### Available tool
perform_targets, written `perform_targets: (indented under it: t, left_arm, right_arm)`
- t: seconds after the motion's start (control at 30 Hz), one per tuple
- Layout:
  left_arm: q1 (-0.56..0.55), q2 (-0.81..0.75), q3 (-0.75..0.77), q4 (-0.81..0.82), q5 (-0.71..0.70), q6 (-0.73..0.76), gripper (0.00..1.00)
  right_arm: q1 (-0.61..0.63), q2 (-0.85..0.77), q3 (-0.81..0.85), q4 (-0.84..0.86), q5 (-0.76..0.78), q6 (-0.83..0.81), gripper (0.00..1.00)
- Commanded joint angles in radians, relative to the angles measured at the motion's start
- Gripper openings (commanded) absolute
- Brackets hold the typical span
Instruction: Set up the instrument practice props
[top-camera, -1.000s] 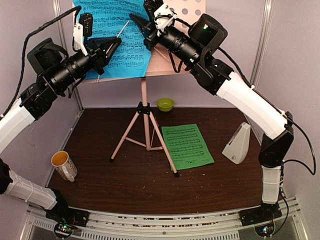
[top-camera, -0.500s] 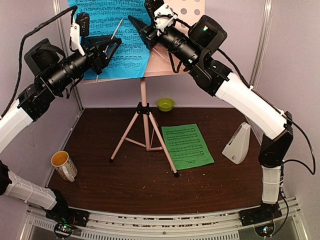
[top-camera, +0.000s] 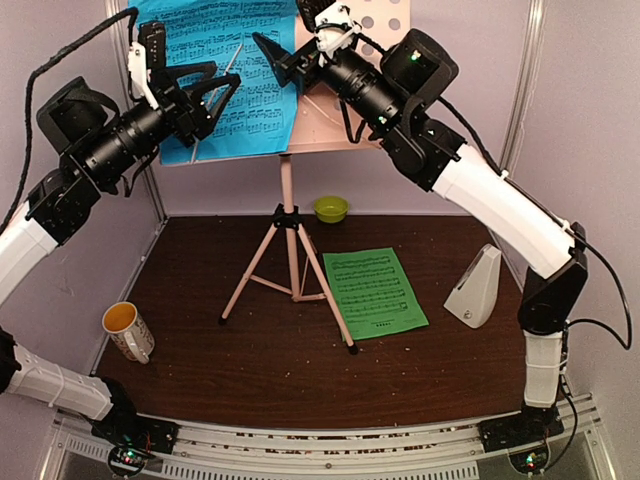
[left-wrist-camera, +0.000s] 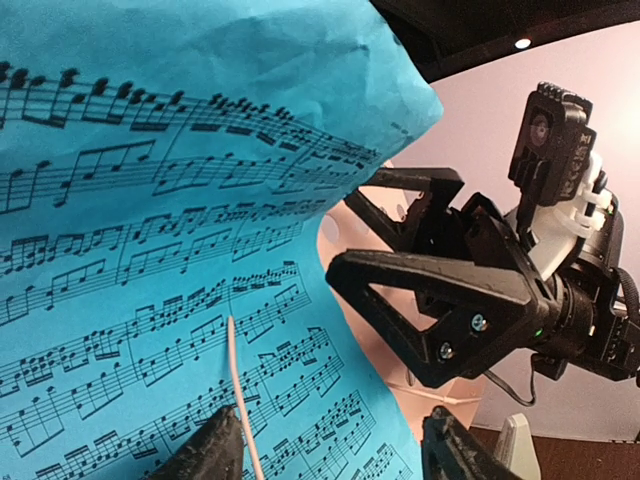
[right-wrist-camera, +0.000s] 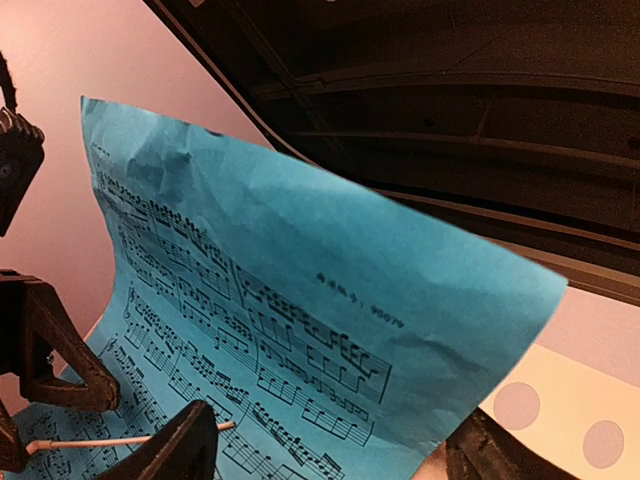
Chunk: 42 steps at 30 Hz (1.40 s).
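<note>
blue sheet: upper left of frame, leaning on pink music stand | left gripper, right gripper: both spread wide, holding nothing, close to sheet | handling: light, floppy, creases easily; pinch a free edge | green sheet: flat, centre-right

We find printed music on two sheets and almost no words we can read. The blue sheet carries staves of black notes with beams, slurs and bar lines. In the right wrist view, at about 3 o'clock of its top stave, we see one short line of small print that seems to end in digits, too blurred for us to read for sure. On the tabletop, the green sheet shows staves too, with a tiny line of print at its 6 o'clock edge that we cannot read.
</note>
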Motion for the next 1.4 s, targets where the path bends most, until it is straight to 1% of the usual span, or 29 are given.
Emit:
perform_targets:
  t: [0.0,0.03,0.07,0.23,0.4,0.47,0.67,0.8,0.93,1.07,1.2,1.37]
  left_arm:
    - [-0.002,-0.028,-0.008,0.026,-0.020,0.003,0.69]
    - [-0.002,-0.032,-0.006,0.023,-0.031,0.001,0.75]
    - [-0.002,-0.039,-0.006,0.020,-0.042,0.000,0.77]
    - [-0.002,-0.052,0.017,-0.004,-0.051,-0.005,0.79]
    - [-0.003,-0.055,0.058,-0.019,-0.134,-0.016,0.82]
    - [-0.002,-0.042,0.105,-0.032,-0.145,-0.005,0.82]
    - [-0.001,0.058,0.262,-0.104,-0.177,0.034,0.81]
    - [0.000,0.129,0.377,-0.158,-0.242,0.064,0.79]
    - [0.008,0.185,0.471,-0.184,-0.306,0.083,0.79]
    - [0.010,0.216,0.526,-0.204,-0.332,0.096,0.79]
    - [0.009,0.213,0.524,-0.207,-0.318,0.091,0.79]
    - [0.010,0.151,0.487,-0.201,-0.237,0.070,0.80]
  right_arm:
    - [-0.006,-0.057,-0.012,0.021,0.029,0.020,0.82]
    - [-0.007,-0.060,-0.013,0.018,0.031,0.022,0.83]
    - [-0.007,-0.063,-0.015,0.014,0.032,0.025,0.84]
    - [-0.008,-0.103,-0.045,-0.001,0.029,0.049,0.87]
    - [-0.007,-0.193,-0.174,-0.005,0.050,0.084,0.90]
    - [-0.007,-0.233,-0.234,-0.005,0.064,0.102,0.92]
    - [-0.007,-0.368,-0.452,0.025,0.119,0.158,0.94]
    - [-0.007,-0.457,-0.588,0.056,0.160,0.195,0.95]
    - [-0.007,-0.533,-0.687,0.065,0.183,0.227,0.96]
    - [-0.006,-0.583,-0.775,0.071,0.200,0.241,0.96]
    - [-0.007,-0.619,-0.817,0.058,0.226,0.260,0.97]
    - [-0.007,-0.655,-0.830,-0.012,0.249,0.305,1.00]
